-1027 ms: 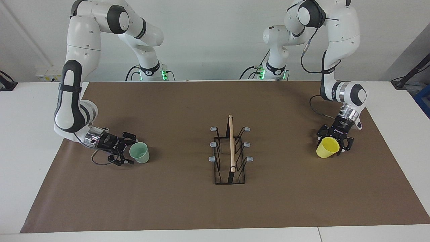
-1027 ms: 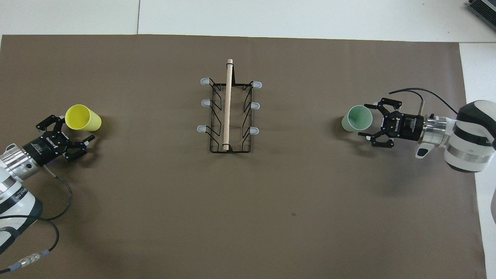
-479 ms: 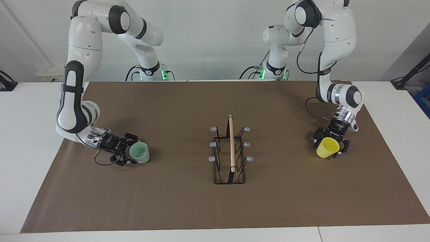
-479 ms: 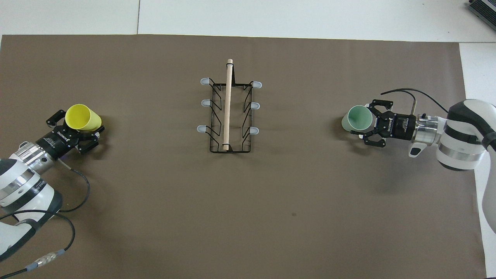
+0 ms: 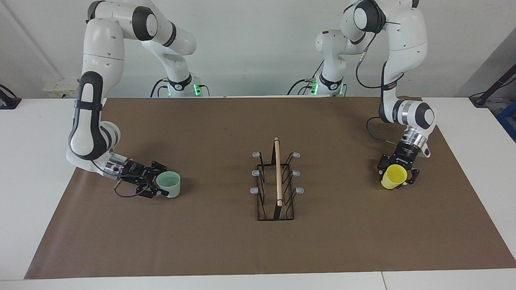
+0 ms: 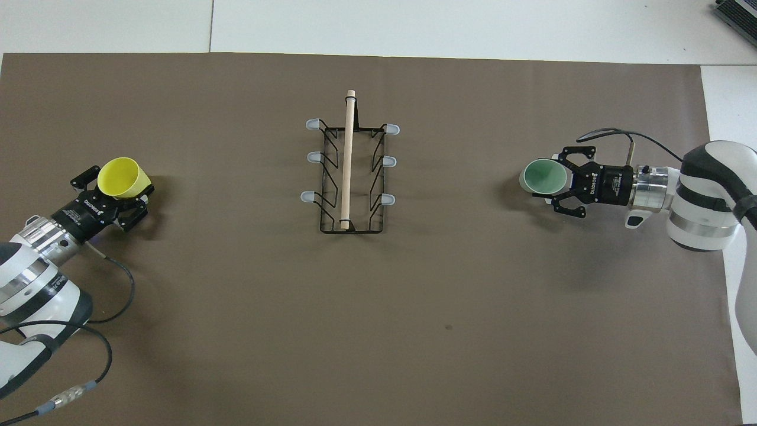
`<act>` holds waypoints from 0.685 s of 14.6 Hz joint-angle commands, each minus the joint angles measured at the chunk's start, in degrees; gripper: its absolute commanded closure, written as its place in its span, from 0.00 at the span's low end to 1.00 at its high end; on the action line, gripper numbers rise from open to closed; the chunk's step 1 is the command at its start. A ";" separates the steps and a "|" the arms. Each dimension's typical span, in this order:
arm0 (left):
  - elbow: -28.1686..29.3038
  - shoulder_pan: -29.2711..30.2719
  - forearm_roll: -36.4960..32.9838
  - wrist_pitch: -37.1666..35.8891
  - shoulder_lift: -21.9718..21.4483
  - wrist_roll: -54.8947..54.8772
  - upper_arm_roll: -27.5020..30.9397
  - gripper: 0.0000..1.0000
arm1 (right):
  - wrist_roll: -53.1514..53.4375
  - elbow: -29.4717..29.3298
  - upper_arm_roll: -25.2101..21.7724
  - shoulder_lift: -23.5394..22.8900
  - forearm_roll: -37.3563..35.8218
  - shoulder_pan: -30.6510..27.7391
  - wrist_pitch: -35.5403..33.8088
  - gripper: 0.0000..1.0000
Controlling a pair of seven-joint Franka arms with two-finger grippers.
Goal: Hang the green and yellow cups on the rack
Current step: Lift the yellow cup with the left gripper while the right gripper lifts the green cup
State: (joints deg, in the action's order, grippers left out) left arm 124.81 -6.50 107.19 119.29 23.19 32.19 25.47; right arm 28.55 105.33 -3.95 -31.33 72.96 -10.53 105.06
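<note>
The left claw (image 5: 395,176) is closing on the yellow cup (image 5: 394,176), the right claw (image 5: 160,186) is clamped on the green cup (image 5: 169,184).

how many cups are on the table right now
2. The green cup sits at the right arm's end, clamped by the right gripper; the yellow cup at the left arm's end, in the left gripper.

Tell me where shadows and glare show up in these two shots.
Facing view: soft dark shadows lie on the brown mat beside the green cup and under the rack; green lights glow at both arm bases. Overhead view: faint shadows beside the yellow cup and green cup; no glare on the mat.
</note>
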 commanded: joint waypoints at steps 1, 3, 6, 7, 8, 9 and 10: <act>0.35 0.00 1.01 -0.81 -2.00 -0.20 0.45 0.68 | -1.30 -1.97 0.35 3.18 -4.65 1.12 0.06 1.00; 0.00 0.00 0.13 -0.72 -3.58 0.24 0.54 0.72 | -2.09 -1.88 0.35 6.79 -8.25 1.82 0.67 1.00; 0.00 1.48 -4.86 -0.90 -6.57 -0.02 0.63 0.73 | -7.15 -1.70 0.35 11.80 -11.25 3.05 0.32 1.00; -0.09 2.36 -6.19 -0.90 -7.27 0.06 0.63 0.73 | -12.93 -1.44 0.35 12.86 -11.17 3.05 -0.12 1.00; -0.52 2.54 -7.33 -0.90 -7.89 0.24 0.63 0.73 | -17.60 -1.44 0.35 13.57 -11.17 3.05 -0.12 1.00; -1.05 2.89 -9.69 -0.90 -8.76 0.24 0.63 0.73 | -20.87 -1.44 0.35 14.36 -11.26 3.05 -0.12 1.00; -2.10 3.16 -13.02 -0.90 -9.38 0.24 0.54 0.73 | -23.69 -1.44 0.35 15.32 -11.34 3.14 -0.12 1.00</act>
State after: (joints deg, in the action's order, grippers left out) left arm 123.65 -4.32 98.76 119.22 15.85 32.19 26.22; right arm 11.64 102.40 -3.74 -18.21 62.86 -7.13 104.97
